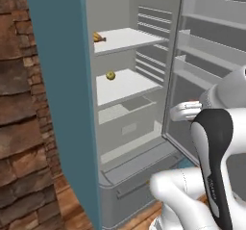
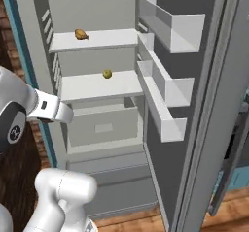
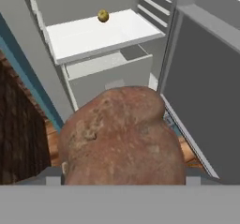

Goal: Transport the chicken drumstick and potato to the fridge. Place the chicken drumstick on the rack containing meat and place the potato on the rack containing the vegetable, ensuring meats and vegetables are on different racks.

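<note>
Gripping the potato [image 3: 123, 138] between wide-set jaws, we hold it right at our claw, low before the open fridge [image 1: 62, 94], below the shelf [image 3: 93, 35] bearing the vegetable [image 3: 103, 16]; our arm reaches forward.

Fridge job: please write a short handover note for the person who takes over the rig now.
The gripper is shut on the potato, in front of the open fridge.
The upper rack holds the orange-yellow meat; the lower rack holds the yellow vegetable.
Done: potato grasped, at the fridge.
Left: set the potato on the lower rack by the vegetable, then put the chicken drumstick on the upper rack.
</note>
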Robot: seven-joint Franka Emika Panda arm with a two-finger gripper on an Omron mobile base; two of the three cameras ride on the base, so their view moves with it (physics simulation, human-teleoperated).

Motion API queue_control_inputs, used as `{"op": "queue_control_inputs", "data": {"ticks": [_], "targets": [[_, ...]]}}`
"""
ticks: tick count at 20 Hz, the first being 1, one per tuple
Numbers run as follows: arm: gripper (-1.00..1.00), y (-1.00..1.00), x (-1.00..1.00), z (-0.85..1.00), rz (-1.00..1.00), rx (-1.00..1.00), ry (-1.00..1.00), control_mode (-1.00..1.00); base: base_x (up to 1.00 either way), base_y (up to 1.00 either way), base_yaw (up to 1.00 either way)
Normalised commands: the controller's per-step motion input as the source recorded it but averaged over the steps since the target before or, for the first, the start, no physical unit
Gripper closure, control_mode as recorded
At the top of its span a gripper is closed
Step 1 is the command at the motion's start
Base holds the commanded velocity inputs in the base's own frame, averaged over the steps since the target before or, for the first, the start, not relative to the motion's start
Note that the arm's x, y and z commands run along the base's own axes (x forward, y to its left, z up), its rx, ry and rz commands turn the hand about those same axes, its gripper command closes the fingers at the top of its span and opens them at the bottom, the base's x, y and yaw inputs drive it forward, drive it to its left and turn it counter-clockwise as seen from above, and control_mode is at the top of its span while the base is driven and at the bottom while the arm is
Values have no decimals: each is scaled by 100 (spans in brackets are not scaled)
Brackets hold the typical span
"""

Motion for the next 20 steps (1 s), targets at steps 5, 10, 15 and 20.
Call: {"op": "queue_control_inputs", "data": {"ticks": [5,10,15,20], "targets": [[100,0,0,0,0,0,0,100,100,4,0],[100,0,0,0,0,0,0,100,100,0,1],[100,0,0,0,0,0,0,100,88,-9,17],[100,0,0,0,0,0,0,100,97,-16,24]]}}
